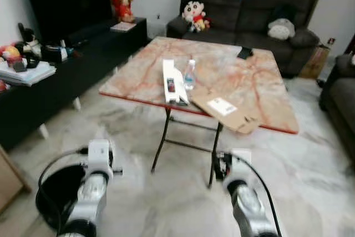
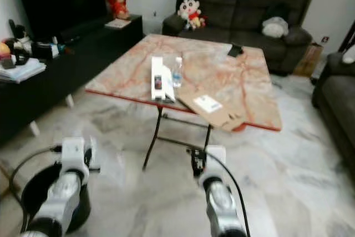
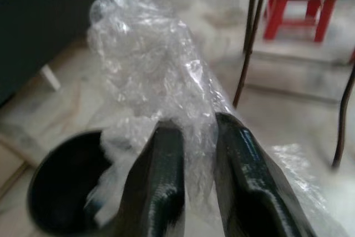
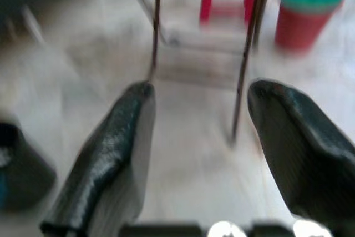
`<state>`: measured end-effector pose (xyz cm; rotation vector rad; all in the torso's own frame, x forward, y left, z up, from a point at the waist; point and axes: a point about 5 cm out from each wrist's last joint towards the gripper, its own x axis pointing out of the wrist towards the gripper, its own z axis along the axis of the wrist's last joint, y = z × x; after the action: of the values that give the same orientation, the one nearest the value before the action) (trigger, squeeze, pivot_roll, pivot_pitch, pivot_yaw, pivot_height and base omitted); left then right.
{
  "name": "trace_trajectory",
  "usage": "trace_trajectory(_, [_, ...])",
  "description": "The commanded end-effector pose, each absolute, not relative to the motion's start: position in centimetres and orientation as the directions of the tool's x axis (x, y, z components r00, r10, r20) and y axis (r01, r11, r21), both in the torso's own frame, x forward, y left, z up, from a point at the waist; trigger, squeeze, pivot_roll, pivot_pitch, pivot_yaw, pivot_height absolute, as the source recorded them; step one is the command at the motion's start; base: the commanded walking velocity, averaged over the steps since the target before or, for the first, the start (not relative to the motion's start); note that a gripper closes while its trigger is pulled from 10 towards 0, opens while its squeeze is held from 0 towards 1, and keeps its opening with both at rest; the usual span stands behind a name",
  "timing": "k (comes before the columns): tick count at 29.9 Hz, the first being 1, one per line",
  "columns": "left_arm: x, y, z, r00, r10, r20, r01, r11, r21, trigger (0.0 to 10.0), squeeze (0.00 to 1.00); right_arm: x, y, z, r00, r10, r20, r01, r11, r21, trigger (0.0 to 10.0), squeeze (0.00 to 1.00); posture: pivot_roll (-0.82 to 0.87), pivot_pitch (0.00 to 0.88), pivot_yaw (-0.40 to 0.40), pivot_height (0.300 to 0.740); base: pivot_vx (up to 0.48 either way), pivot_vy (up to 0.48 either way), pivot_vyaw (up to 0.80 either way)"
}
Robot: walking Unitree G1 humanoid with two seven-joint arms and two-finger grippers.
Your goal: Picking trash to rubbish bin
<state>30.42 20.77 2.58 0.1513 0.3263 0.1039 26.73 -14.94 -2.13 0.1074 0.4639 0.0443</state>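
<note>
At about seven o'clock, closest in, the left gripper [image 3: 191, 137] pinches a crumpled clear plastic wrap [image 3: 150, 70] between its two fingers. The black bin [image 1: 55, 190] sits on the floor right below it. In the left wrist view the bin's mouth [image 3: 64, 181] lies just under and to one side of the dangling wrap, so the piece looks ready to drop but is not yet inside.

At five o'clock the right gripper [image 4: 197, 137] hangs low with its fingers spread wide and nothing between them. It points at the floor and the table legs.

Straight ahead at twelve o'clock stands the folding table [image 1: 260, 90]. On it lie a white box [image 1: 172, 79], a small water bottle [image 1: 189, 73], a flattened cardboard piece [image 1: 227, 112] overhanging the near edge, and a dark item [image 1: 245, 53] at the far side.

Beyond it is a sofa [image 1: 249, 9].

By my reading the task is only partly along: one piece is in hand over the bin, release remains, and the table items likely remain to be cleared.
</note>
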Motion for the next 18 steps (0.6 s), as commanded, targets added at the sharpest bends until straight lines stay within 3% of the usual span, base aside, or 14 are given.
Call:
trace_trajectory(1, [27.4, 21.4, -1.0, 0.874, 0.126, -0.469, -0.026, 0.976, 0.215, 10.0, 0.0, 24.8, -15.1, -4.2, 0.82, 0.078, -0.568, -0.026, 0.995, 0.099, 10.0, 0.0, 0.14, 0.0, -0.07, 0.74, 0.0, 0.0, 0.0])
trace_trajectory(9, [23.6, 22.5, -4.1, 0.776, 0.171, -0.607, -0.028, 0.971, 0.238, 10.0, 0.0, 20.8, -15.5, -7.1, 0.695, 0.07, -0.715, -0.019, 0.997, 0.079, 10.0, 0.0, 0.15, 0.001, -0.072, 0.74, 0.0, 0.0, 0.0])
trace_trajectory(18, [21.7, 22.8, -5.5, 0.72, 0.19, -0.667, -0.04, 0.972, 0.233, 10.0, 0.0, 19.8, -15.3, -7.7, 0.665, 0.073, -0.744, -0.021, 0.997, 0.079, 10.0, 0.0, 0.15, 0.001, -0.072, 0.74, 0.0, 0.0, 0.08])
